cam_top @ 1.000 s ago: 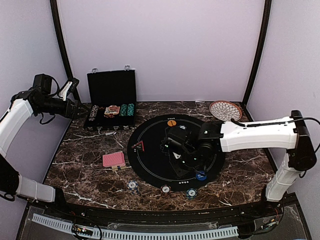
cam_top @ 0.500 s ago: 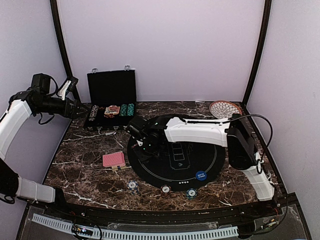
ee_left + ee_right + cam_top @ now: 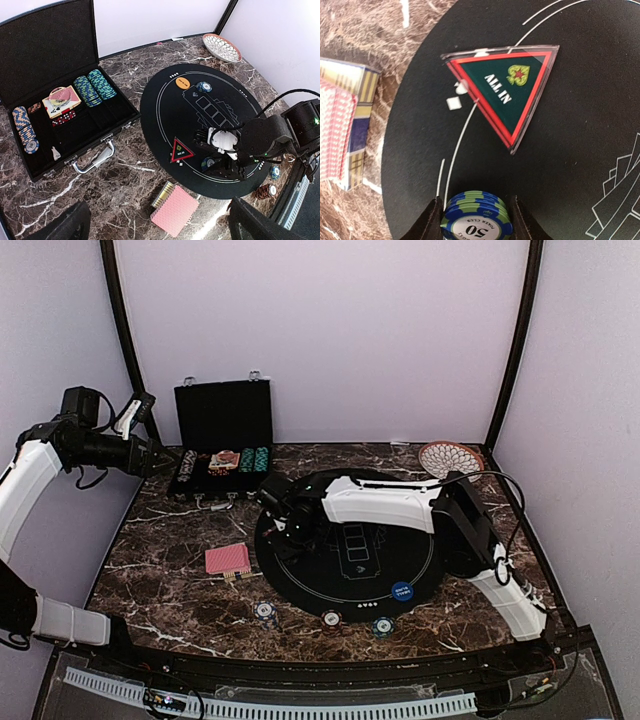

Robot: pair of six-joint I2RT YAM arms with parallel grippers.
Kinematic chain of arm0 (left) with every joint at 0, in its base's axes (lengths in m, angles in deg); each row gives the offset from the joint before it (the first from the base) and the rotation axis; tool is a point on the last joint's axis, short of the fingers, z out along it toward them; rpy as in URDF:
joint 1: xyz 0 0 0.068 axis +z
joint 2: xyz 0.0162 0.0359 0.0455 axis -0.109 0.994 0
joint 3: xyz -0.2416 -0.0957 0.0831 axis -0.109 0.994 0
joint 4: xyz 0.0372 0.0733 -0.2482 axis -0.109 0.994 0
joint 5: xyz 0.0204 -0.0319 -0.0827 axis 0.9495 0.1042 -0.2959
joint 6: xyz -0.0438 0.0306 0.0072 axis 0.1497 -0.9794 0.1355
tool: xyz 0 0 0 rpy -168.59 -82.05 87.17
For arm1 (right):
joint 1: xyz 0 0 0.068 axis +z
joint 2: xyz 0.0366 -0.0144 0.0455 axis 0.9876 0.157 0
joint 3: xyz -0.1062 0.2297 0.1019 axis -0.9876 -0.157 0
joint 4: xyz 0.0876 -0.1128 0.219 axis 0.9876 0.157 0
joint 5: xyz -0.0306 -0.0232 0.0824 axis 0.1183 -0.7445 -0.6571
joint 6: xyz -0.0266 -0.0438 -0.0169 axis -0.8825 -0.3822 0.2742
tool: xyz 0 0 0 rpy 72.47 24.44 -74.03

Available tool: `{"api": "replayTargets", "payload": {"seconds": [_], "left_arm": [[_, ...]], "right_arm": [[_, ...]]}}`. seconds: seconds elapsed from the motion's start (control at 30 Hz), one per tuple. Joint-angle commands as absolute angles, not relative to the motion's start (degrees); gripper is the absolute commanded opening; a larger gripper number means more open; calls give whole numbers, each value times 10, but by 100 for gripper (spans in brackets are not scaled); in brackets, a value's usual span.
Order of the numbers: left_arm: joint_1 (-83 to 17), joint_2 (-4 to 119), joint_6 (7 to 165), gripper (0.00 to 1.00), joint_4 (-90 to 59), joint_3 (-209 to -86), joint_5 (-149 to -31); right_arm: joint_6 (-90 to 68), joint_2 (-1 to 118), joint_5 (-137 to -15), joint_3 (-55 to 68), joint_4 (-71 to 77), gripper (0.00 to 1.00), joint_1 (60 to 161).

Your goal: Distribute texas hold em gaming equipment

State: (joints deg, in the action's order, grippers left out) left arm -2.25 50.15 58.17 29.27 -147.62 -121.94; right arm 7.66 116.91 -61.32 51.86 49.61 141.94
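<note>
The right gripper [image 3: 476,222] pinches a short chip stack [image 3: 476,212], blue and green with striped edges (the top one marked 50). It sits on the left part of the smooth round black mat [image 3: 580,165], close to the flat red-bordered "ALL IN" triangle [image 3: 506,90] but not touching it. The red-backed cards [image 3: 337,130] lie just off the mat on the veined marble table [image 3: 375,30]. The left gripper [image 3: 163,460] hangs spread wide beside the open black case [image 3: 60,107], which holds chip rows [image 3: 95,90] and red dice [image 3: 63,118].
</note>
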Motion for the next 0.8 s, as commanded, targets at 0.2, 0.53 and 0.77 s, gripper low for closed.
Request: {"api": "replayTargets", "payload": {"seconds": [0.2, 0.53, 0.77], "left_arm": [[-20, 487, 581, 99, 292, -1479, -1235], [-20, 489, 576, 99, 299, -1487, -1234], [-20, 493, 577, 99, 299, -1492, -1242]], "right_arm": [[63, 1173, -630, 526, 481, 65, 1405], [51, 1054, -606, 524, 519, 70, 1401], [108, 858, -587, 264, 488, 69, 1413]]}}
